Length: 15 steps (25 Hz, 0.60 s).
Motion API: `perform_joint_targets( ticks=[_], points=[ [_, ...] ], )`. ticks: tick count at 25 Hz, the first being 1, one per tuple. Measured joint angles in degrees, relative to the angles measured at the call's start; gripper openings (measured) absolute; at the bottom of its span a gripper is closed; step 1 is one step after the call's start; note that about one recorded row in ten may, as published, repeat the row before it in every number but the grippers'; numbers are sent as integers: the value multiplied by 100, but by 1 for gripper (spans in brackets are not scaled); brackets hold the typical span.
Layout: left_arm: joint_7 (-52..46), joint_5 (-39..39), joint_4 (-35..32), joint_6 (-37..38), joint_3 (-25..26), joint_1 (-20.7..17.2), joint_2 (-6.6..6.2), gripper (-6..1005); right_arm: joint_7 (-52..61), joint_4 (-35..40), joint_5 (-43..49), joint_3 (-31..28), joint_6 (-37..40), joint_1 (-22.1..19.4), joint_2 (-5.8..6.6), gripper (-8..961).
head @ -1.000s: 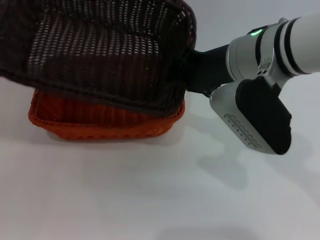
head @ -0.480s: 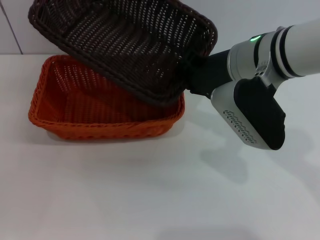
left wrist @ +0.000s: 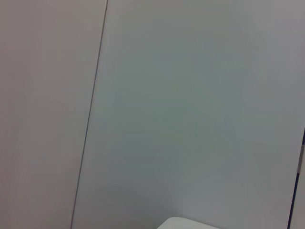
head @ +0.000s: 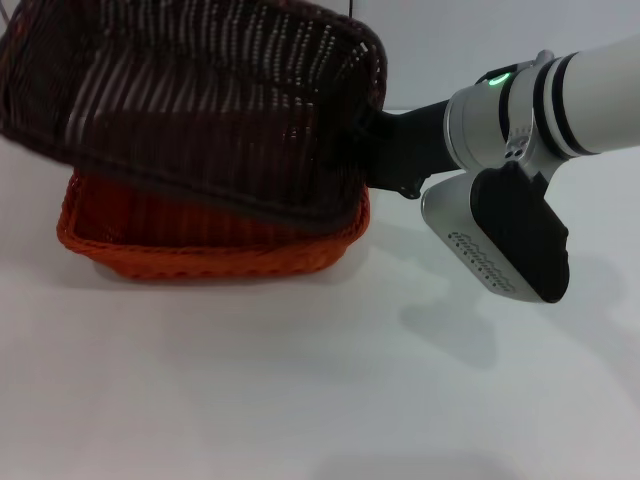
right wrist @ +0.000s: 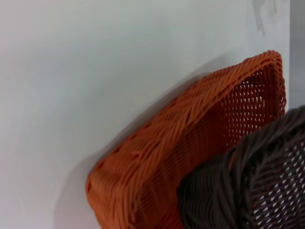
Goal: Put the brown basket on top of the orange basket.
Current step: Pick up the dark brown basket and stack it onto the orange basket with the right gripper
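The brown basket (head: 200,110) hangs tilted in the air, with its low edge over the orange basket's right rim. It hides most of the orange basket's inside. The orange basket (head: 200,255) stands on the white table at the back left. My right gripper (head: 375,140) reaches in from the right and is shut on the brown basket's right rim, its fingertips hidden by the weave. The right wrist view shows the orange basket's (right wrist: 190,143) outer wall and corner, with the brown basket's rim (right wrist: 257,181) close in front of it. My left gripper shows in no view.
The white table (head: 300,380) stretches in front of and to the right of the baskets. The right arm's grey wrist housing (head: 505,240) hangs beside the baskets. The left wrist view shows only a pale wall (left wrist: 190,105).
Half a second ago the brown basket was tipped so its inside showed. It has since swung over and now covers much more of the orange basket. The right wrist shifted slightly left.
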State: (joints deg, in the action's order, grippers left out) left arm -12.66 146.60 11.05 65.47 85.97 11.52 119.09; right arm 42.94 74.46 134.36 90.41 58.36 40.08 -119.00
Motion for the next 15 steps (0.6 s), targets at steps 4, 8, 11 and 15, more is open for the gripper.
perform_joint_targets(
  ticks=[4,8,11,15],
  points=[
    [0,0,2,-32,-1,-1,0,778,-99,-118,188,40,-16,10,8,241],
    [0,0,2,-49,-2,-1,0,778,-148,-143,225,84,-28,-67,4,257],
    [0,0,10,-58,-2,0,0,778,-180,-184,216,102,-167,-136,-4,270],
    [0,0,15,-68,-2,2,0,779,-90,-205,207,241,-458,-229,-13,286]
  ],
)
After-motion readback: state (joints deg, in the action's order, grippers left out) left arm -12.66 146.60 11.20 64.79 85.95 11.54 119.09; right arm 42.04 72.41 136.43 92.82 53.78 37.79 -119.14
